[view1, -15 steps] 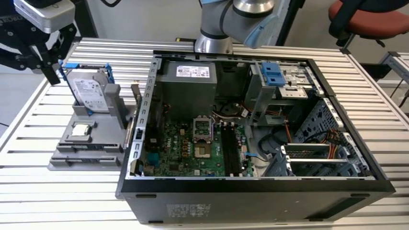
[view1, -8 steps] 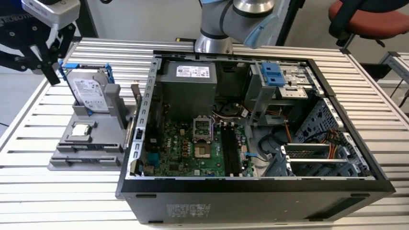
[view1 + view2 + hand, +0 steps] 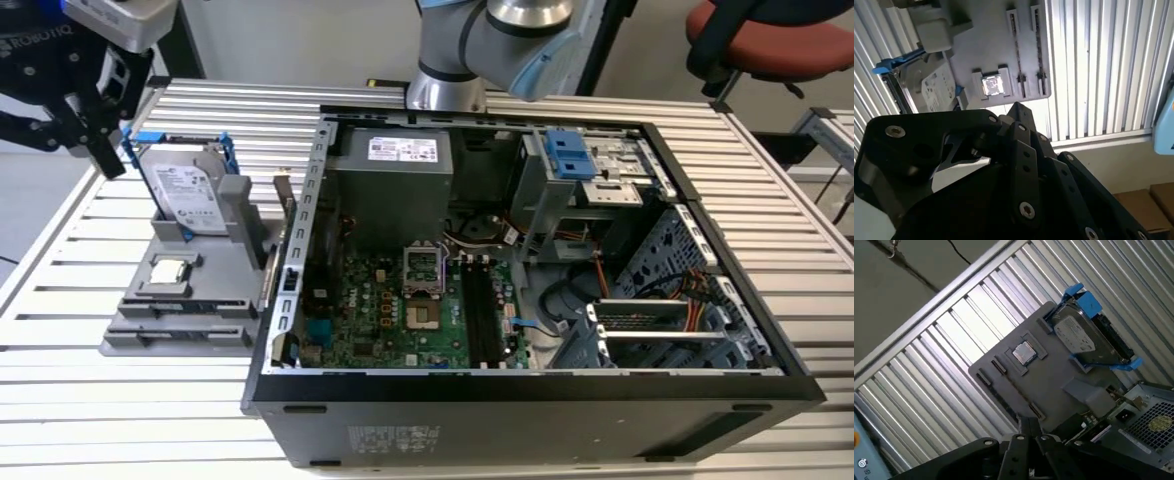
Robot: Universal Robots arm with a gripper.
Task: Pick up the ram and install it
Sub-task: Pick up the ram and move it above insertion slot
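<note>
Open slats of the table (image 3: 67, 300) are stretching along the exterior view's left of the computer case (image 3: 534, 395). There the gripper (image 3: 91, 135), partly cut off, is hanging just beside the hard drive (image 3: 187, 195) on the grey holder (image 3: 187, 305); its opening, its load and the ram's place I cannot tell. The white labels (image 3: 400, 150) are blurring unreadably.

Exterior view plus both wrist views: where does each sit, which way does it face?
Exterior view: off the arm, raised, angled down onto the open computer case and slatted table; the arm and gripper show.
First wrist view: on the arm, looking past the gripper onto the grey tray.
Second wrist view: on the arm, behind the gripper, onto the same tray.
Shared: all three show the tray's hard drive and processor chip.
</note>
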